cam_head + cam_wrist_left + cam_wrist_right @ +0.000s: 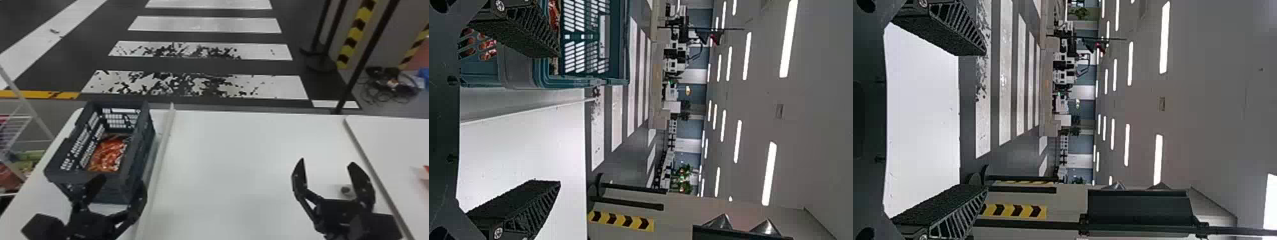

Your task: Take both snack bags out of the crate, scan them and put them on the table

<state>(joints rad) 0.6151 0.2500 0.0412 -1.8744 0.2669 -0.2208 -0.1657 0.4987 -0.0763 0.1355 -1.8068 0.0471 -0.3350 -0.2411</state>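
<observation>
The snack bag (108,154), red-orange and glossy, lay flat at the bottom of the crate (111,191), beyond the left fingers (139,199); whether the second bag was under or beside it could not be told. Lying that low, it was kept in by the slotted walls, so a lift would presumably have to come from above the rim. The crate stood lengthwise ahead of the left fingers, its near end closest to them, a placement that probably suited a reach by that arm. Left fingers: spread wide, nothing between them in grip, tips by the crate's near end; contact with the wall could not be confirmed. The wide spread was read as readiness to straddle a soft, broad packet. To the right of the left fingers ran a raised white edge (162,150), and past it the counter (242,159) continued to the right fingers (363,188). These were also well apart and held nothing; a small dark round thing (345,190) appeared between them, identity unclear. Judged stage: pick pending, scan and set-down to follow. Noted risk: fingers entering too near a wall could catch the rim or pinch only a fold of film.
</observation>
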